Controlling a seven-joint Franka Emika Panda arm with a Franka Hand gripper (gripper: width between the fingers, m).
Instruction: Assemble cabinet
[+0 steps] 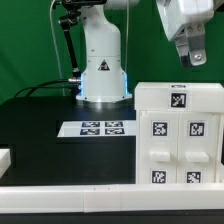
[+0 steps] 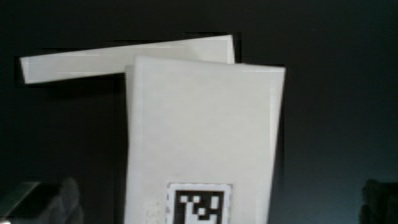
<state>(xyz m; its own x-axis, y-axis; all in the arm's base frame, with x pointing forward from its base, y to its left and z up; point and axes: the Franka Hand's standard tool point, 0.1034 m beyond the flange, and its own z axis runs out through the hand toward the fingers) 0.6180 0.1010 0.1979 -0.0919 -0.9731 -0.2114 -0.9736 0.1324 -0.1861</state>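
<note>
At the 4 o'clock part of the exterior view stands the boxy white plastic cabinet (image 1: pixel 178 135) of tagged panels, resting on the black table (image 1: pixel 40 125) beside the flat white marker board (image 1: pixel 100 128). The body looks largely assembled. The two-finger gripper (image 1: pixel 189 50) hangs above it at 1 o'clock, holding nothing; the jaws stand fully open. In the wrist view, a separate white panel (image 2: pixel 107 60) lies behind the cabinet (image 2: pixel 205 130), apparently unfitted.

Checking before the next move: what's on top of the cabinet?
Nothing sits on the cabinet; the gripper hangs above it, apart. The cabinet's inside and whatever lies behind it are hidden.
</note>
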